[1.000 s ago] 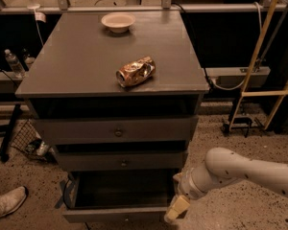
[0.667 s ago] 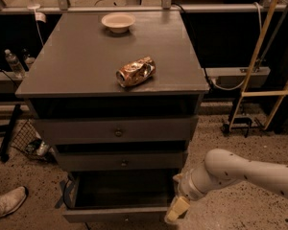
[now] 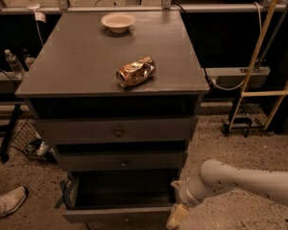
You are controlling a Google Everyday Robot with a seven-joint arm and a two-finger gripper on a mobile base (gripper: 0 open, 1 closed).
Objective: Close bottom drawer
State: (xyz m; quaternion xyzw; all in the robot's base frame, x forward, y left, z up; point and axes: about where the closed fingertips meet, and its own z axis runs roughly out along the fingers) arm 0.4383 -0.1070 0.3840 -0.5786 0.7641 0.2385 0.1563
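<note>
pincer lowered beside bottom drawer

On the grey counter, a white bowl sits behind a crushed golden can. Below, the dark grey wooden bottom drawer juts forward, the tool at its front right corner

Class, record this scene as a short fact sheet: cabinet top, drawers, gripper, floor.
Cabinet top: white bowl at the back, crumpled shiny can nearer the front
Bottom drawer: pulled out, inside dark
Upper drawers: top drawer and middle drawer, each with a small knob
Gripper: low, by the right end of the bottom drawer's front
Floor: shoe at lower left
</note>
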